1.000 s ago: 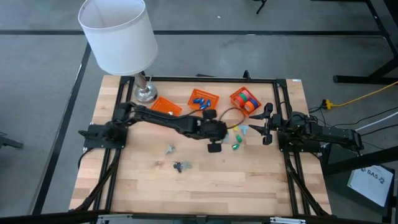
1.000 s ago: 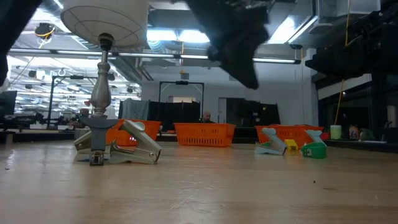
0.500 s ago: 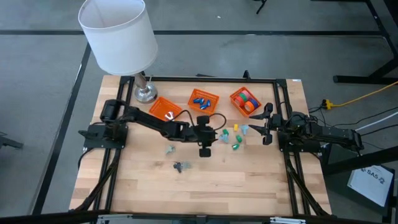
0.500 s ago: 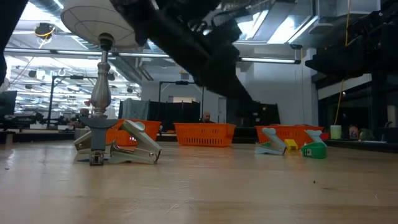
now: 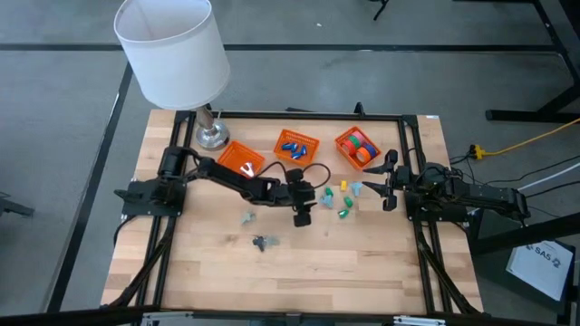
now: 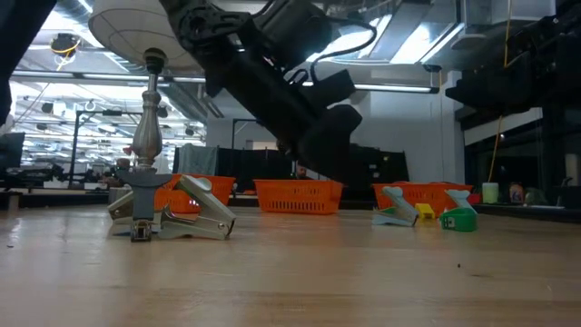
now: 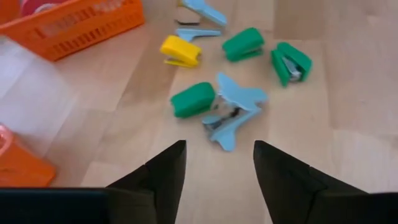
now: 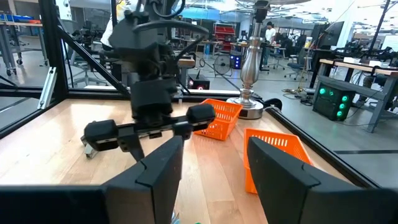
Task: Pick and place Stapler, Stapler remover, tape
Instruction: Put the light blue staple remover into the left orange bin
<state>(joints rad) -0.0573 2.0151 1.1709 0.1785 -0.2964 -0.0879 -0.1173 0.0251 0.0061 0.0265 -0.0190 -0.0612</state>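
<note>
The left gripper [image 5: 302, 210] is reached out over the middle of the table [image 5: 362, 272], hanging above the wood just beside the scatter of small office stuff, and its two dark fingers [image 7: 163, 176] are clearly spread apart with nothing between them. Right ahead of those fingers in the left wrist view there's a light blue staple remover [image 7: 233, 111] touching a small green stapler [image 7: 193, 100], with two more green staplers [image 7: 243, 43] past it, a yellow one [image 7: 180, 51], and another light blue remover [image 7: 202, 14] at the far end of the bunch. The tape rolls [image 5: 362, 144] are sitting in the orange basket [image 5: 345, 137] nearest the right arm; the middle basket [image 5: 312, 141] has small blue pieces in it and a third one [image 5: 230, 150] sits by the lamp base [image 5: 213, 136]. Two grey metal staple removers [image 5: 264, 241] lie on the wood nearer the front, well apart from the colourful pile. The right gripper [image 5: 391, 184] waits at the right side of the table, fingers [image 8: 155, 167] parted, holding nothing.
</note>
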